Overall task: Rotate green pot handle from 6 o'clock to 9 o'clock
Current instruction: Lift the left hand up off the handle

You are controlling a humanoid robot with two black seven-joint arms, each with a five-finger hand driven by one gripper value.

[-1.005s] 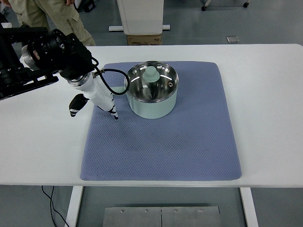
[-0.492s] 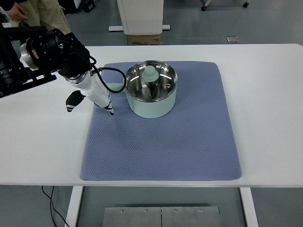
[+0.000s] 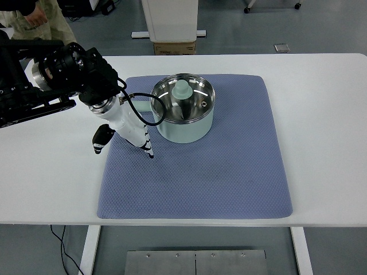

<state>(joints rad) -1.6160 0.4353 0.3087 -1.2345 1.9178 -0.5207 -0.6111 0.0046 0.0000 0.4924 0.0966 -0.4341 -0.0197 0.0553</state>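
Green pot [image 3: 184, 112], a pale mint-green enamelled saucepan with a shiny steel inside, stood on the far half of a blue-grey quilted cloth mat [image 3: 195, 183] that covered the middle of the white tabletop [image 3: 321, 143]. Nearest the camera, the mat lay bare. Further in, the left hand [image 3: 129, 130], white-shelled on a black arm entering from the left edge, hung over the mat's left edge, just beside the pot's left wall. Its thin fingers [image 3: 148, 146] pointed down and toward the camera, loosely spread and gripping nothing, with a black thumb [image 3: 101, 139] splayed out to the left. A short pale green handle [image 3: 140, 106] seemed to jut leftward from the pot, passing behind the wrist, so its long axis probably ran left to right, near nine o'clock. The pot lay to the right of the fingers and slightly beyond them. No right hand showed. Beyond the tabletop stood a person [image 3: 34, 20] in khaki clothing.
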